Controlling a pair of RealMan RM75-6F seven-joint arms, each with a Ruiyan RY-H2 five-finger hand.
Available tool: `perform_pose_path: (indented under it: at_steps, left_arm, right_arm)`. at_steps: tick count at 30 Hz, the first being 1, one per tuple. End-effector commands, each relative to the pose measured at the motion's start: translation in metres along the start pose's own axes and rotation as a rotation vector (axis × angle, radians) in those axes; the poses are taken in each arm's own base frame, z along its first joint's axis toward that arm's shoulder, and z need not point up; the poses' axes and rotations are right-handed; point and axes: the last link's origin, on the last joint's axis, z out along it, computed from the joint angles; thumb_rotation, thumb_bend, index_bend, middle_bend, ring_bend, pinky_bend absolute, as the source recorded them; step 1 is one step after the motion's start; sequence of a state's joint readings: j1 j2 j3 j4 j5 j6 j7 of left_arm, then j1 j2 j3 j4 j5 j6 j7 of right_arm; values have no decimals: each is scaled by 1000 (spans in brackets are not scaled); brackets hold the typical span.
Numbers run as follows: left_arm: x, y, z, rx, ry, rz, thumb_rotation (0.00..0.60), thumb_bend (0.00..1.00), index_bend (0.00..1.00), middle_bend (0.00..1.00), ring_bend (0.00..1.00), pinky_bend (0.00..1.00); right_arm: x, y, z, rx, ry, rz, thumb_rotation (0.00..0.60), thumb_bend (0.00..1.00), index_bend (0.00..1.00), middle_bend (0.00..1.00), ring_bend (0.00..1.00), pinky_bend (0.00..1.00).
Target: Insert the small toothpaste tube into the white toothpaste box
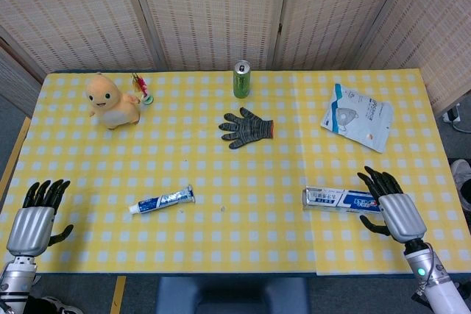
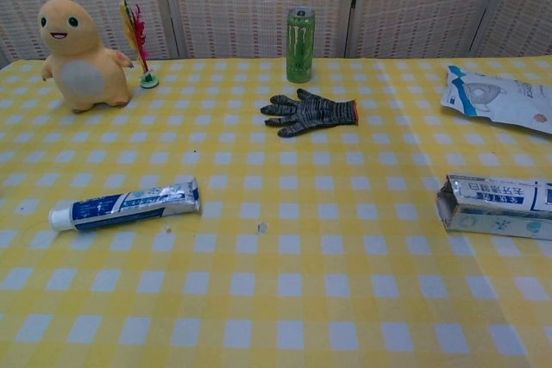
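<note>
Right hand near toothpaste box (flap open), toothpaste tube apart

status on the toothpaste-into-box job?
Done: nothing yet. The toothpaste tube lies flat on the table, apart from the white toothpaste box, whose open end faces it in the chest view. In hand: the right robot hand is at the box's far end; contact unclear. The left robot hand is open, holding nothing. Left: pick up tube, insert.

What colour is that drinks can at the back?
The can is green with a pale logo, clearest in the chest view.
</note>
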State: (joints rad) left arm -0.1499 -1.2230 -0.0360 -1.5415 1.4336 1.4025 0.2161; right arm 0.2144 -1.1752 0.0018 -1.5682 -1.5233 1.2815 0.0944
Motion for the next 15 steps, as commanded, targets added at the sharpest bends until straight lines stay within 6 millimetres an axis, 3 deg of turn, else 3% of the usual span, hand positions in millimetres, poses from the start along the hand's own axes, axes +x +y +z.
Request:
perform_pose_path:
  at_steps: [1, 10, 13, 15]
  left_arm:
    - [0, 0, 0, 1, 1, 0, 600, 262, 115, 133, 81, 0]
    - [-3, 9, 1, -44, -10, -28, 600, 262, 113, 133, 81, 15]
    - [-8, 21, 4, -97, -5, -61, 600, 265, 124, 178, 137, 150]
    - [-11, 29, 8, -134, -1, -58, 600, 266, 139, 271, 264, 333]
  right_arm:
    - [0, 0, 0, 0, -2, -1, 600, 334, 0, 0, 0, 0]
    - [1, -1, -3, 7, 1, 2, 600, 335, 0, 0, 0, 0]
    - [3, -1, -5, 6, 8, 8, 600, 334, 0, 0, 0, 0]
    - [4, -1, -6, 9, 12, 8, 600, 334, 0, 0, 0, 0]
